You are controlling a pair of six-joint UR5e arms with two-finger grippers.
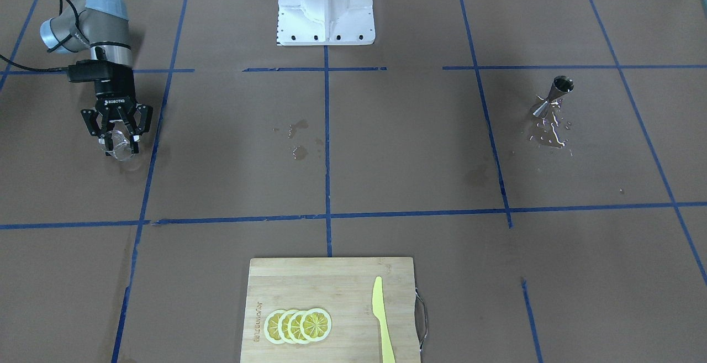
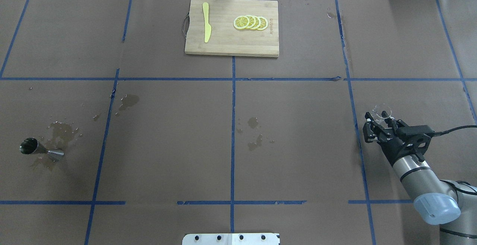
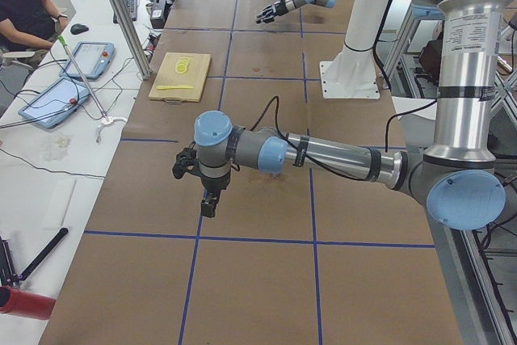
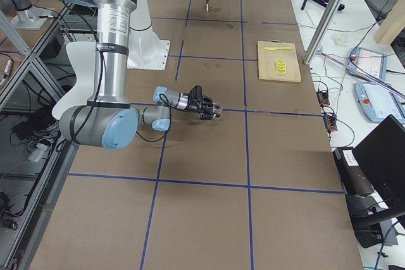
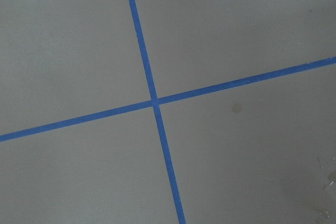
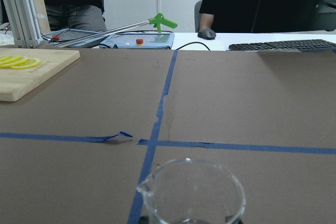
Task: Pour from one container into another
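Over brown paper (image 1: 386, 147), right pincer (image 1: 117, 137) clamps clear glass cup (image 1: 122, 150) (lipped); left pincer (image 3: 208, 206): open, empty.

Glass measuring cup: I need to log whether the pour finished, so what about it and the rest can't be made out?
glass measuring cup: its base is cut off by the right wrist view's lower edge; leftover liquid unknown.
steel jigger: too small in every view to see its fill.
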